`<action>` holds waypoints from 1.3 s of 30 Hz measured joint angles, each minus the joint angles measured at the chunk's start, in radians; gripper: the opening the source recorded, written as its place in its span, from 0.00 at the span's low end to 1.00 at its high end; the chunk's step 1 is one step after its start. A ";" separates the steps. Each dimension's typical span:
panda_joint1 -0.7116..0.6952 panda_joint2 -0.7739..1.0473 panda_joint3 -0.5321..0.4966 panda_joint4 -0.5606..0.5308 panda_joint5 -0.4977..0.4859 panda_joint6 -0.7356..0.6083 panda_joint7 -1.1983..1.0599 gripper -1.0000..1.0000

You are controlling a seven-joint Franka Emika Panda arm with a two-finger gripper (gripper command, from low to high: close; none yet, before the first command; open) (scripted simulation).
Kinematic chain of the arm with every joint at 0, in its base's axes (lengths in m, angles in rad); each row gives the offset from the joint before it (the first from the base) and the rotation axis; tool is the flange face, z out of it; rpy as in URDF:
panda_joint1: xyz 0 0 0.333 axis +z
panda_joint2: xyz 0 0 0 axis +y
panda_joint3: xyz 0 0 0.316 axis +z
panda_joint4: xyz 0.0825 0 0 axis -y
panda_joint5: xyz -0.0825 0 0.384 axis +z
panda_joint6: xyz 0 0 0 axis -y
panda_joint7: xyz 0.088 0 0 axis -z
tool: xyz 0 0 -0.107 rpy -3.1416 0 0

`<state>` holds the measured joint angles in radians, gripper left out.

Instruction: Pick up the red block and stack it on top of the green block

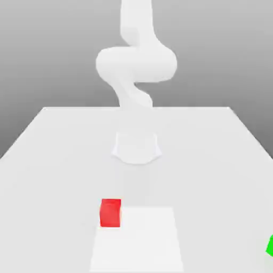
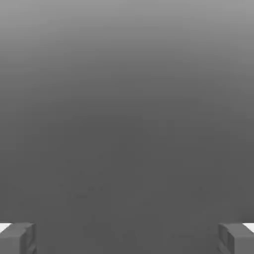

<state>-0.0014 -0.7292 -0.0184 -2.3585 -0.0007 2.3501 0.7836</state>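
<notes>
Two blocks are seen: the red block (image 1: 110, 213) and the green block (image 1: 271, 246) — both well apart from the wide-open gripper (image 2: 127, 239), by which nothing is held.

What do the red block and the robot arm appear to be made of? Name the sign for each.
Red block: possibly smooth painted wood or plastic; its faces are evenly coloured, without grain.
Robot arm: perhaps plastic or painted metal, smooth and white; its rounded casing shows no texture.
</notes>
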 joint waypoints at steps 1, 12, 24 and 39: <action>-0.001 0.035 -0.009 -0.028 0.000 0.024 -0.008 0.50; -0.020 0.416 -0.087 -0.323 -0.005 0.285 -0.093 0.50; -0.085 0.896 -0.059 -0.473 0.086 0.648 -0.216 0.50; -0.099 0.707 -0.067 -0.500 -0.005 0.486 -0.150 0.00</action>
<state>-0.1004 -0.0224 -0.0859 -2.8584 -0.0061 2.8361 0.6335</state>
